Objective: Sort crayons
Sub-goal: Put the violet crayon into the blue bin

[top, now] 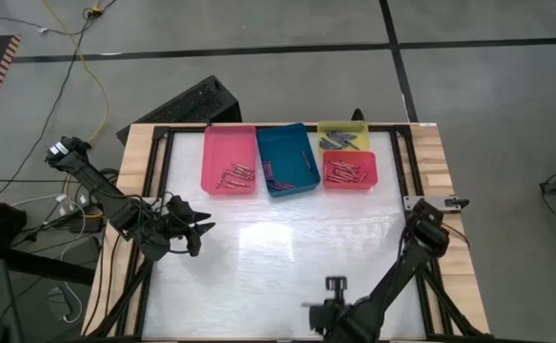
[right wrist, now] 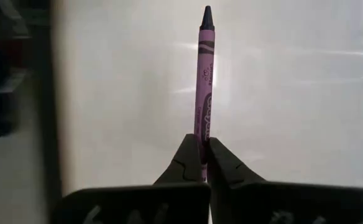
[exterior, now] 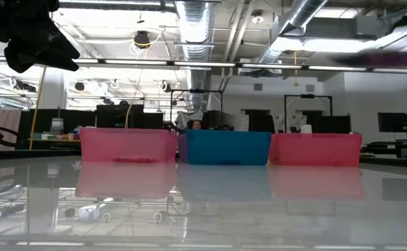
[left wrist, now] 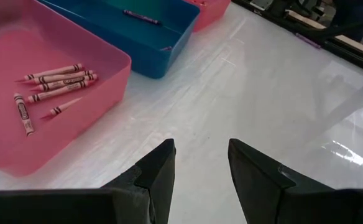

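One purple crayon (right wrist: pixel 204 74) is pinched in the right gripper (right wrist: pixel 204 163), long axis pointing straight out past its fingertips. Overhead, that gripper sits well short of the trays (top: pixel 287 160). Left gripper (left wrist: pixel 200 163) hangs parted, holding nothing.

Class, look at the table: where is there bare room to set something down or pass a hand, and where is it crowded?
Free: the white tabletop between the tray row and the near edge, bordered by the left end effector and the right end effector, which grips a purple crayon. Crowded: the pink tray, teal tray, yellow tray and red tray at the far edge.
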Controlling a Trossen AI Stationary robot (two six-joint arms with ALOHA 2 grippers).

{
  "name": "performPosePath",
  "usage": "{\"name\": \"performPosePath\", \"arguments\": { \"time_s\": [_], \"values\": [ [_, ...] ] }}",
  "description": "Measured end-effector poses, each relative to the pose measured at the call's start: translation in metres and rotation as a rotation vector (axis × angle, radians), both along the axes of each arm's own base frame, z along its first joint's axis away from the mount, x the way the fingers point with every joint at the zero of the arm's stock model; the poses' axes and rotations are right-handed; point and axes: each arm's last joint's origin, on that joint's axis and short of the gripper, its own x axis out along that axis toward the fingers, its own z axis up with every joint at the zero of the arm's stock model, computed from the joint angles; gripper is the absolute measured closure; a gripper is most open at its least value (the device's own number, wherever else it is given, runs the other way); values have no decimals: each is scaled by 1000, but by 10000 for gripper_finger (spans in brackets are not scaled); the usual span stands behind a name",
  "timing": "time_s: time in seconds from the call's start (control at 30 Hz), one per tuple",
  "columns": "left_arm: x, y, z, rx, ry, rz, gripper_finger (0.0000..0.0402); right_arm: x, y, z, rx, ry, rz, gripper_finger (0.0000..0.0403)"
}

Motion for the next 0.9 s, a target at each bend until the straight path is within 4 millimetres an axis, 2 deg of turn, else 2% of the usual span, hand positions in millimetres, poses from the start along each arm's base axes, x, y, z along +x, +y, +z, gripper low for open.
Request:
{"name": "performPosePath", "arguments": {
  "time_s": [0.23, 0.37, 0.63, 0.8, 0.9],
  "values": [
    [0, 0, 0, 7, 3, -3, 262, -9, -45, 46, -149, 2, -33, 400],
    [0, 0, 0, 26, 10, -13, 262, -15, -74, 85, -165, -73, -17, 400],
    [0, 0, 0, 61, 21, -27, 262, -37, -148, 154, -189, -210, -68, 400],
    [0, 1, 0, 92, 15, -15, 262, -50, -193, 180, -196, -253, -101, 400],
    [0, 2, 1, 106, 4, 5, 262, -60, -218, 185, -218, -248, -122, 400]
  ]
}}
